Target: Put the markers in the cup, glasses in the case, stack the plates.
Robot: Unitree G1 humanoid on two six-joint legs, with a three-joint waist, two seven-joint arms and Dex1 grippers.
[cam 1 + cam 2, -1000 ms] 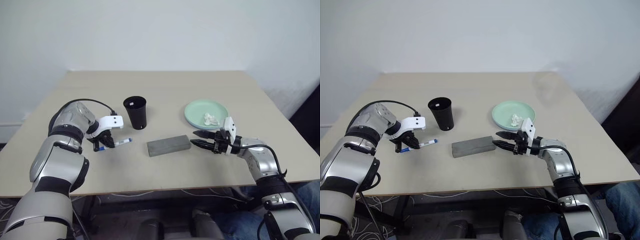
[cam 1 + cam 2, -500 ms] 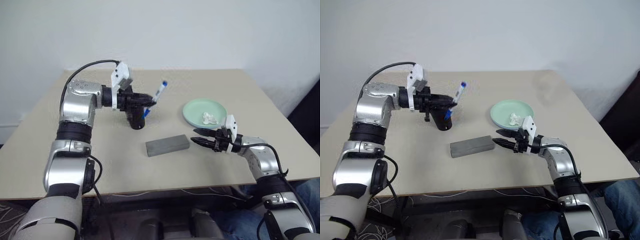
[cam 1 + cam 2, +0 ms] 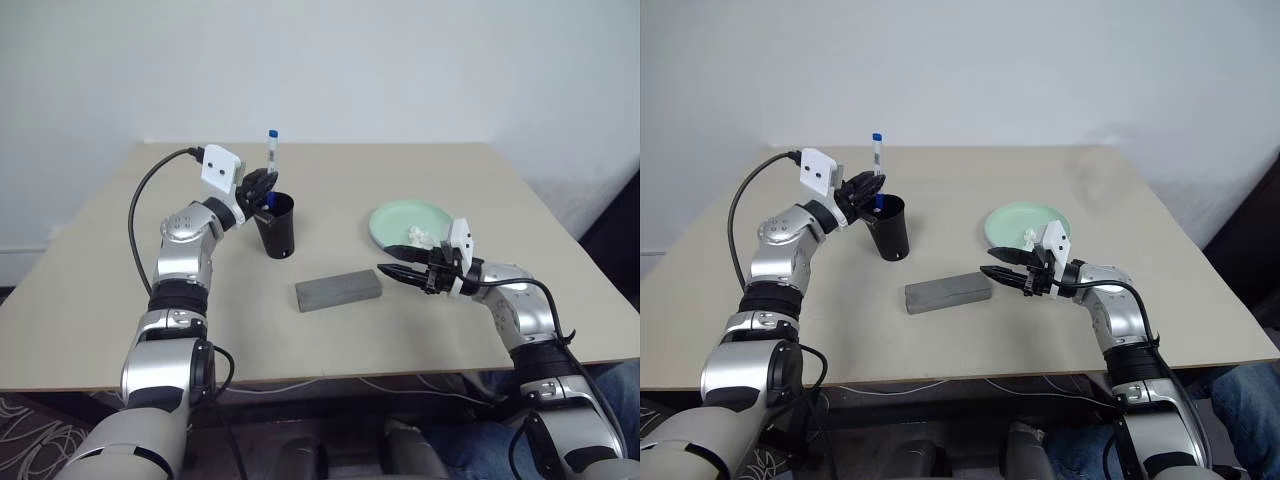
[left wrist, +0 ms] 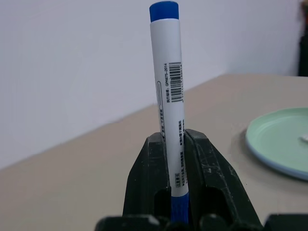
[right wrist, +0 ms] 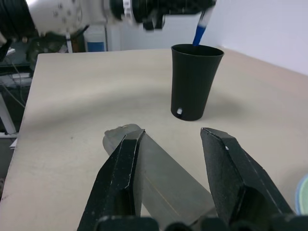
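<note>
The left gripper (image 3: 262, 186) sits in the upper left-centre of the left eye view, directly above the rim of the cup (image 3: 274, 226), and is clamped on a marker (image 3: 271, 160). The marker stands upright: one blue end points up, clear of the fingers, and the lower blue end reaches the cup's mouth. In the left wrist view the two black fingers (image 4: 149, 178) press against both sides of the white barrel of the marker (image 4: 169, 91), just above its lower blue end. The cup stands upright on the table (image 3: 110, 280), left of frame centre. The case (image 3: 338, 290) lies flat at the centre of the frame, below and to the right of the cup, with a clear gap between them. The right gripper (image 3: 399, 273) occupies the right-centre of the frame, points toward the case's right end and sits just beside it; its fingers are parted and hold nothing. In the right wrist view the parted fingers (image 5: 120, 178) frame the near end of the case (image 5: 163, 178), with the cup (image 5: 193, 82) standing beyond it. A mint green plate (image 3: 398, 218) lies right of centre, above the right gripper, with a small crumpled white tissue (image 3: 418, 234) on it, partly hidden by the gripper's wrist.
</note>
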